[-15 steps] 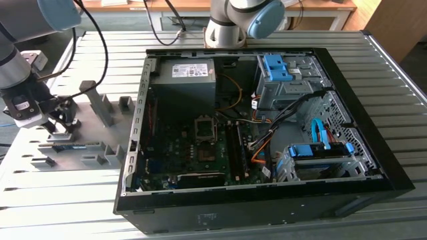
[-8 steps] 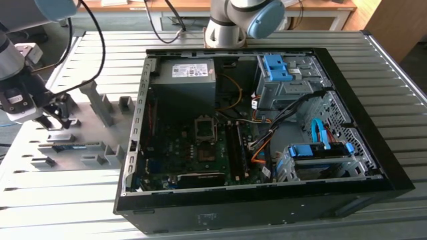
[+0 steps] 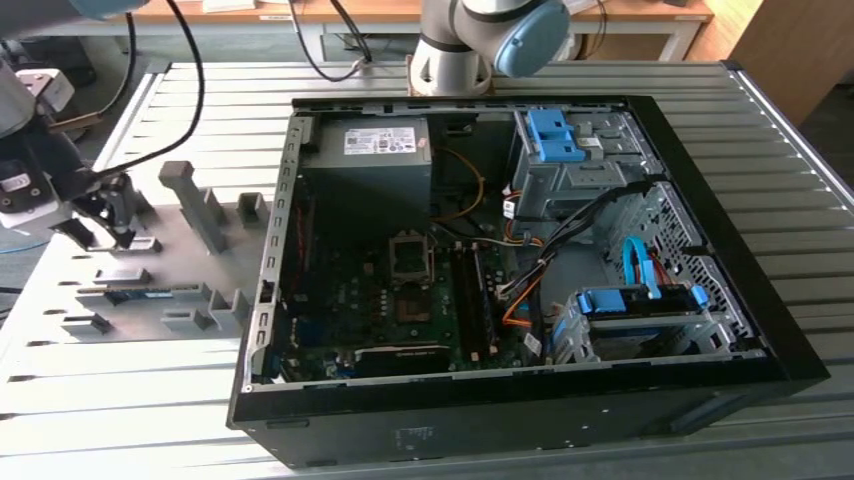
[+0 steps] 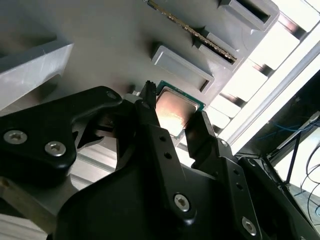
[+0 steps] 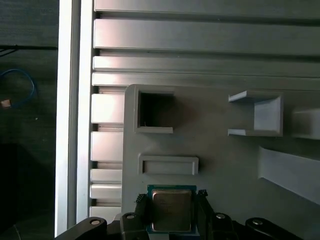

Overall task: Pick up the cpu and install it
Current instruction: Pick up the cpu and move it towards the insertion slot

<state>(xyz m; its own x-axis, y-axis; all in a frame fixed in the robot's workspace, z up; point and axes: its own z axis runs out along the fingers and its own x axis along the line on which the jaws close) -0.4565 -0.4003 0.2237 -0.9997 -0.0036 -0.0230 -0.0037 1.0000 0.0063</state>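
the gripper hangs low over the grey parts tray on the slatted table, at the exterior view's left, well apart from the open computer case. in both wrist views its black fingers clasp the cpu by two opposite edges (silver top up), which is held up off the tray beside a low rectangular block.

Black claw, silver screws, grey arm, blue cap
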